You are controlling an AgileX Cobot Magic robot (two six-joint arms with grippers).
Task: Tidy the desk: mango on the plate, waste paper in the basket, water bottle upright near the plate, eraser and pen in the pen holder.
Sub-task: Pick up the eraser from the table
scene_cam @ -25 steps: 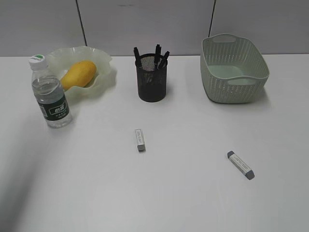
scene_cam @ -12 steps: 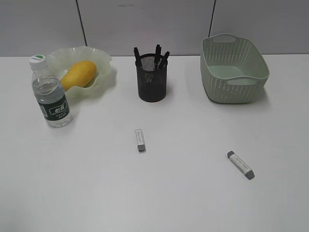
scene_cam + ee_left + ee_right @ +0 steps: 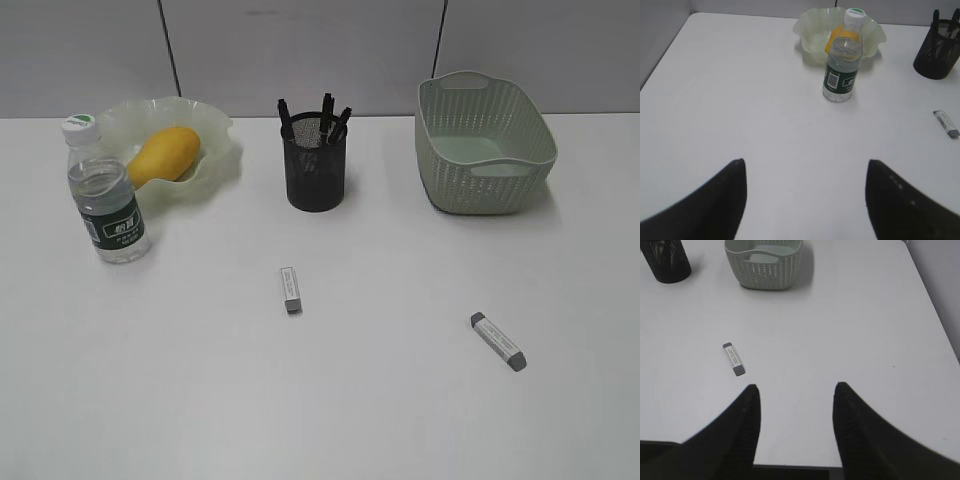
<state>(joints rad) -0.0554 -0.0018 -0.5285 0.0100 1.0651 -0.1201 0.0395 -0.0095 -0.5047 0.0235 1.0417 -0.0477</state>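
You've got the yellow-orange oblong mango (image 3: 163, 153) lying in the pale green wavy-rimmed plate (image 3: 215, 127), upper left of the exterior frame. The clear water bottle with white cap and dark green label (image 3: 105, 193) stands upright just in front of it. The black mesh pen holder (image 3: 315, 170) sits top centre with dark pens inside. The pale green woven-look basket (image 3: 484, 142) is upper right. Two grey-tipped white erasers lie on the white desk (image 3: 150, 380): one centre (image 3: 290, 288), one lower right (image 3: 498, 341). The left gripper (image 3: 805, 172) and right gripper (image 3: 796, 395) both have jaws apart, holding nothing.
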